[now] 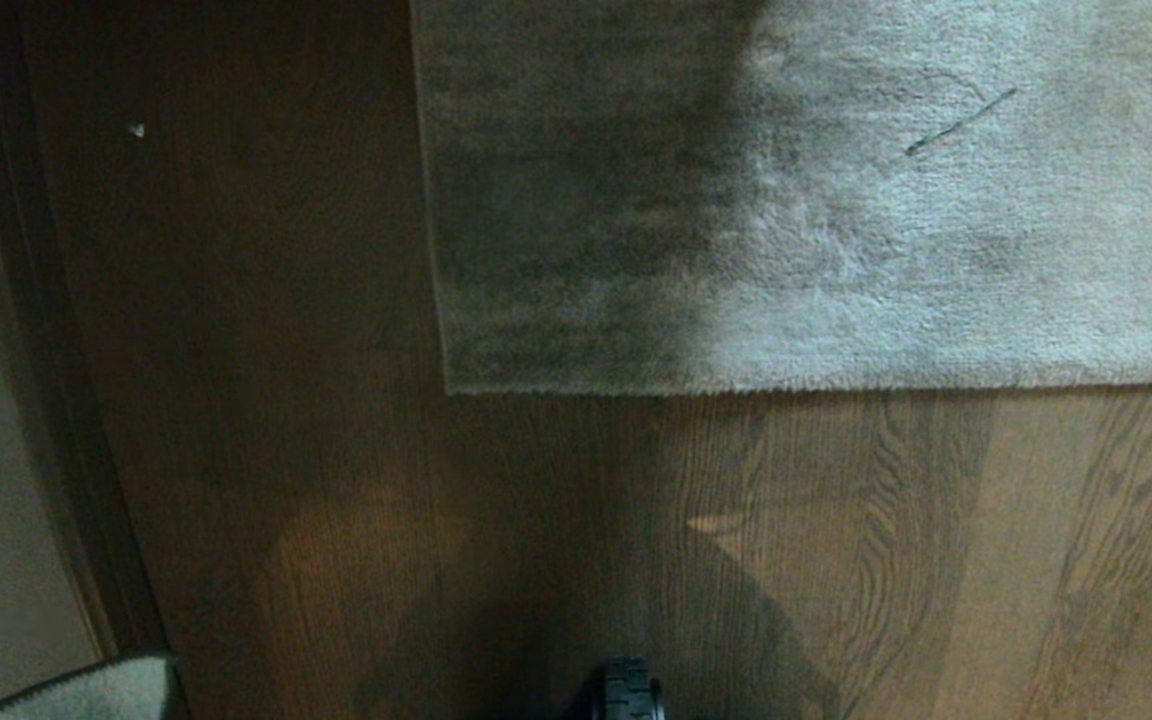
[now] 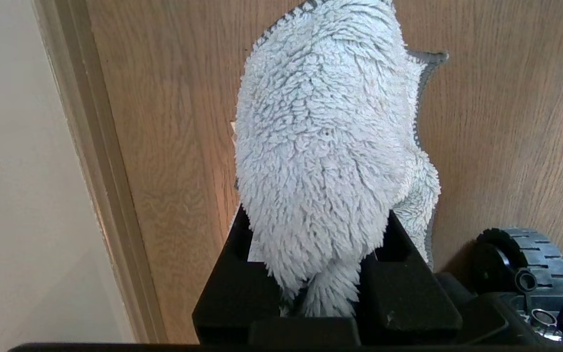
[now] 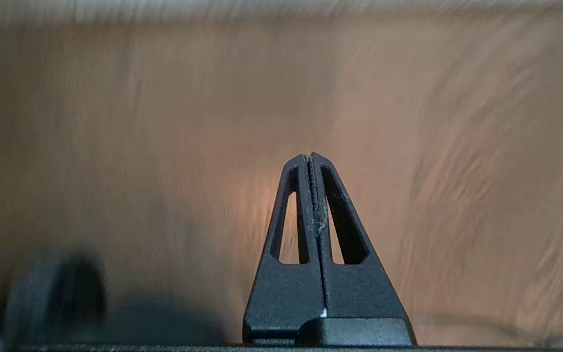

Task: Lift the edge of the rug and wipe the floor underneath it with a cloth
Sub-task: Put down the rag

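Across the upper head view, the rug edge [image 1: 786, 385] is lying flat on the floor [image 1: 836, 560]. Low beside the base, the left hand [image 2: 318, 274] is gripping the cloth [image 2: 325, 146]. With fingers pressed together and empty, the right hand [image 3: 309, 156] is hovering over bare planks; it should open, then pinch the border.

Pale wall [image 2: 12, 171], wooden baseboard [image 2: 93, 161], small white speck [image 1: 137, 129]

Left hand [image 2: 318, 274] clamped on the cloth [image 2: 325, 146], right hand [image 3: 311, 159] pressed closed, empty
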Controlling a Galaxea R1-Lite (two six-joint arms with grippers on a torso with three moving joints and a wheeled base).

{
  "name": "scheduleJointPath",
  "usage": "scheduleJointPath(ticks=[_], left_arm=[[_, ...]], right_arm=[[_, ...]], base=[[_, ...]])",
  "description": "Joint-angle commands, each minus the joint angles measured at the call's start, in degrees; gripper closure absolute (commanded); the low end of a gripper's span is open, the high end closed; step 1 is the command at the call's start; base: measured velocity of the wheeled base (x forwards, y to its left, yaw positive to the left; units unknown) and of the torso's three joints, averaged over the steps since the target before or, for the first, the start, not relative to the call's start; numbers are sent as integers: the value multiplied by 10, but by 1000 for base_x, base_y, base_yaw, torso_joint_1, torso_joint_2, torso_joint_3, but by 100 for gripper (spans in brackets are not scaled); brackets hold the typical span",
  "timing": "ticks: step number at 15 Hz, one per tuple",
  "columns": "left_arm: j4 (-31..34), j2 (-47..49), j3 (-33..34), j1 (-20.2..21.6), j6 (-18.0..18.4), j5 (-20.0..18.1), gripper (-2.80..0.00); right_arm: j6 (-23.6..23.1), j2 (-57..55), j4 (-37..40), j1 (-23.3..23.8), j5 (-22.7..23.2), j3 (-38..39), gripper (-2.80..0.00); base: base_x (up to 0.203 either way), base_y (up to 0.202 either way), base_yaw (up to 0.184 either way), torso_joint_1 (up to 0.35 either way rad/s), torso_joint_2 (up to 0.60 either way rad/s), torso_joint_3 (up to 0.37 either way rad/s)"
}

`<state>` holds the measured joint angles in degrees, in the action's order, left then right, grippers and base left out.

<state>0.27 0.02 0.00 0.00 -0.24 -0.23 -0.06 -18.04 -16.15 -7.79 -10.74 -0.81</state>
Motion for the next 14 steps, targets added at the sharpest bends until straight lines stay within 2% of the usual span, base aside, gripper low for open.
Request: scheduleJointPath(ticks=[1,3,6,14], left_arm=[[0,0,0,0,0,0,0],[0,0,0,0,0,0,0],[0,0,0,0,0,1,0],[0,0,0,0,0,0,0]], right_arm=[[-20,19,96,0,64,8,0],[-64,18,170,1,94,6,0],[-68,18,166,1,98,7,0],[-41,18,162,1,98,8,0]], base=[[0,0,0,0,0,0],[0,0,0,0,0,0],[0,0,0,0,0,0],[0,0,0,0,0,0]])
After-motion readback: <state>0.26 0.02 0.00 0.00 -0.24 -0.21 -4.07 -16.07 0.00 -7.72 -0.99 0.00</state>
